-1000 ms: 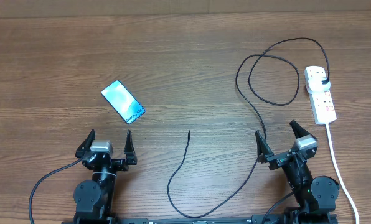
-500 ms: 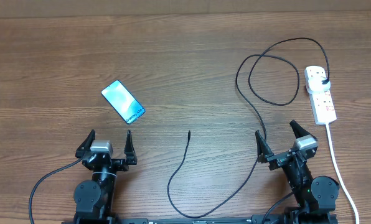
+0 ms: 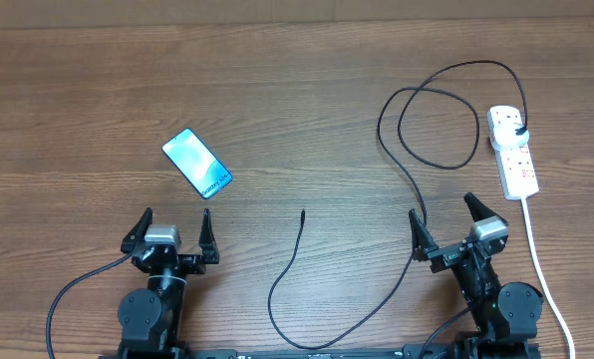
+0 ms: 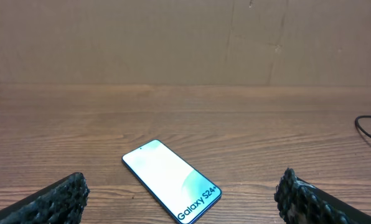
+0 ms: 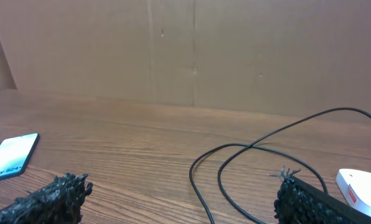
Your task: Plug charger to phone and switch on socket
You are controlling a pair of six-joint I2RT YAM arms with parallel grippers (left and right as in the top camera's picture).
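The phone (image 3: 197,164) lies flat on the wooden table at the left, cyan screen up; in the left wrist view (image 4: 171,180) it sits just ahead between the fingers. The black charger cable (image 3: 417,204) loops from its plug (image 3: 517,132) in the white socket strip (image 3: 513,152) down to its free connector tip (image 3: 304,212) at the middle front. My left gripper (image 3: 172,227) is open and empty below the phone. My right gripper (image 3: 445,217) is open and empty, with the cable passing by its left finger and looping ahead in the right wrist view (image 5: 235,174).
The socket's white cord (image 3: 544,269) runs down the right side past the right arm to the front edge. A cardboard wall (image 4: 185,37) stands behind the table's far edge.
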